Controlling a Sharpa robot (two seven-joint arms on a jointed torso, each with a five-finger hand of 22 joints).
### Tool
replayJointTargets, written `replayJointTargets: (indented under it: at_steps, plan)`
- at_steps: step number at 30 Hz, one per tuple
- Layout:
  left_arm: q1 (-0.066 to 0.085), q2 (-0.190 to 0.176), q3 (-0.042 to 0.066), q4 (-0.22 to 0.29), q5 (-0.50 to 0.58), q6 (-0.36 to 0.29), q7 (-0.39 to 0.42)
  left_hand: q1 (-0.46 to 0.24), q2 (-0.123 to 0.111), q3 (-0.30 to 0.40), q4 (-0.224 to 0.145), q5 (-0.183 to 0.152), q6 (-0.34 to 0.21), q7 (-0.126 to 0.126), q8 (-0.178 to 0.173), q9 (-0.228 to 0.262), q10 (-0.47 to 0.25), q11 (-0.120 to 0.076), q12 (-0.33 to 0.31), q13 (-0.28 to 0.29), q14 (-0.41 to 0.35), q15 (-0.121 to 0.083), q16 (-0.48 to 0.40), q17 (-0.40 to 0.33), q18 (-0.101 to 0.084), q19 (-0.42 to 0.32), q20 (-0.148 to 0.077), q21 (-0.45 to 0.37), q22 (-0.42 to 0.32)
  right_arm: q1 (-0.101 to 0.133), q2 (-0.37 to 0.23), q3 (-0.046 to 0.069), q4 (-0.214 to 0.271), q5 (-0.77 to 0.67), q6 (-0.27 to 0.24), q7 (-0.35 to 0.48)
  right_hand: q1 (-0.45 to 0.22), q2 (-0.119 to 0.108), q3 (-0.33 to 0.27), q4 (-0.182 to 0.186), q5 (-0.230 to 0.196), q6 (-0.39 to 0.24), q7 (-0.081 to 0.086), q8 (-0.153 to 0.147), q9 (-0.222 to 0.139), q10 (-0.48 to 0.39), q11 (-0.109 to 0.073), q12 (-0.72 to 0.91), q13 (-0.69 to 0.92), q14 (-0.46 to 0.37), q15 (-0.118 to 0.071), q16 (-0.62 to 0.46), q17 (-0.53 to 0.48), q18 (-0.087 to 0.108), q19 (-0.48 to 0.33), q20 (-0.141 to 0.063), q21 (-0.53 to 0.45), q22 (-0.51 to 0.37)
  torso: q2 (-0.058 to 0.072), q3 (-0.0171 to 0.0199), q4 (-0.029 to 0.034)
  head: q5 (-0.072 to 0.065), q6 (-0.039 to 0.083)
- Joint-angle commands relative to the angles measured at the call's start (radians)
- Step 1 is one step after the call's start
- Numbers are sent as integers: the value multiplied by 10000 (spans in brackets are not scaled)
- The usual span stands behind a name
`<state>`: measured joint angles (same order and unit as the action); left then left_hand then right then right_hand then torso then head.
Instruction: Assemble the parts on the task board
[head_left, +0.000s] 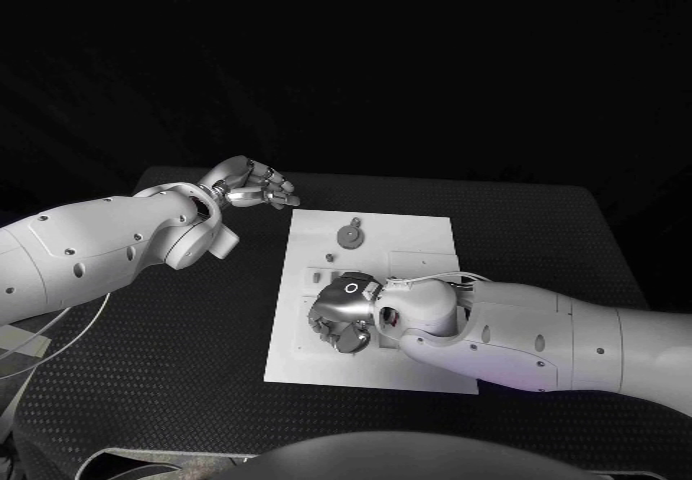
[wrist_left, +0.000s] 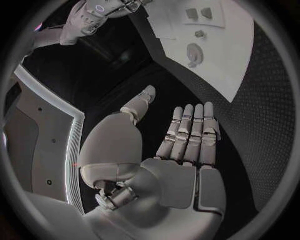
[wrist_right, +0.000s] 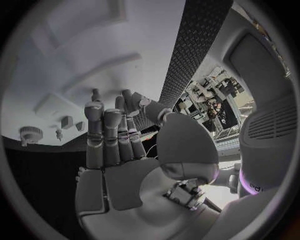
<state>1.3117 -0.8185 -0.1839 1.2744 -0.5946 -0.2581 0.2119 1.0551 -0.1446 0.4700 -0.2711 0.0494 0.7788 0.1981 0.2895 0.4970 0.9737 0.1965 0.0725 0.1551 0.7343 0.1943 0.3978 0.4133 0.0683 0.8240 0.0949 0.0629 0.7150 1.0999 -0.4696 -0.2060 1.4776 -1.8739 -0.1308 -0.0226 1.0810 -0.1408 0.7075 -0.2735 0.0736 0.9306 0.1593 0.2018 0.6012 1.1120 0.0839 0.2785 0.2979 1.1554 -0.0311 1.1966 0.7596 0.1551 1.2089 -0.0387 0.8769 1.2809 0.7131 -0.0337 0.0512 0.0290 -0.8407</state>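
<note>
The surface beside the right hand is black with a fine raised, rough texture. The board under it looks matt white (plastic, apparently). Both hands are silvery metal with a soft sheen; the arms are smooth glossy white plastic.

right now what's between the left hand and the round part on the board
Head view: bare black table, then bare board; nothing lies between the left hand and the round part.
</note>
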Motion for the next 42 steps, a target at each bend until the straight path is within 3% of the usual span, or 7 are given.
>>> replayJointTargets:
  at_steps: [1,7,14,26,33,38,42]
  plan:
    - [5,13,7,2,99,122,77,-40,-30,-57,21,15,-60,112,-30,-15,-23,18,-49,-13,-51,14,-48,-7,69,-16,21,45,-15,-12,-15,-6,-7,395,-69,47,-321,-380,-344,14,-41,-517,266,-194,-67,-360,162,-168,-64,-73,195,28,30,1067,-95,19,-57,14,-1,-6,-2,-3,-13]
    - [-6,17,7,-22,99,295,100,-66,-67,-72,35,15,-83,122,-38,-20,-43,28,-56,-33,-69,23,-65,-9,62,-28,28,42,-33,-11,-30,-8,-11,487,-385,14,-776,-781,-954,351,-25,-1076,481,-391,-163,-869,395,-424,-199,-449,421,66,83,1067,-331,82,-179,30,3,0,7,1,-8]
    - [-22,19,7,-54,99,362,75,-69,-65,-67,49,16,-100,127,-42,-23,-58,33,-59,-49,-79,30,-76,-9,62,-35,28,42,-48,-10,-102,-8,-3,487,-523,-38,-702,-754,-1016,453,-20,-1093,480,-350,-158,-865,398,-407,-209,-493,425,123,102,1067,-343,83,-188,45,0,-9,5,3,-16]
    - [-26,23,6,-186,99,391,139,-31,-81,-41,53,19,-136,141,-51,-29,-94,47,-64,-84,-110,43,-104,-12,62,-51,38,42,-76,170,-763,44,481,1295,-1563,169,-500,-779,-1170,593,-18,-1011,425,-185,-132,-793,338,-324,-218,-296,362,283,94,1067,-114,-28,-58,125,-15,0,9,19,110]
    - [-134,244,7,-665,101,437,130,-33,-78,-36,64,19,-140,143,-50,-29,-100,50,-63,-91,-116,43,-109,-12,62,-55,41,43,-83,503,-1440,385,652,2940,-1468,653,-540,-747,-1246,697,-20,-962,398,-109,-123,-756,319,-291,-225,-205,343,310,65,1067,-29,-77,-21,153,-80,10,12,17,339]
    - [-309,544,7,-1320,100,564,103,-41,-57,-31,84,18,-152,147,-52,-31,-112,56,-63,-105,-126,47,-119,-12,60,-60,45,44,-93,538,-2023,918,860,4062,-1050,1348,-619,-668,-1325,768,-22,-953,388,-69,-122,-696,297,-242,-210,-180,322,323,48,1067,-13,-99,-24,166,-201,41,11,10,465]
    - [-462,630,9,-1607,100,562,182,-47,-54,-33,91,18,-158,149,-53,-32,-118,58,-63,-111,-132,50,-123,-12,60,-64,46,44,-98,574,-2521,1152,928,5049,-1066,1386,-668,-548,-1436,767,-21,-881,352,12,-106,-614,252,-172,-174,-106,277,374,45,1067,57,-144,18,202,-345,87,-28,35,557]
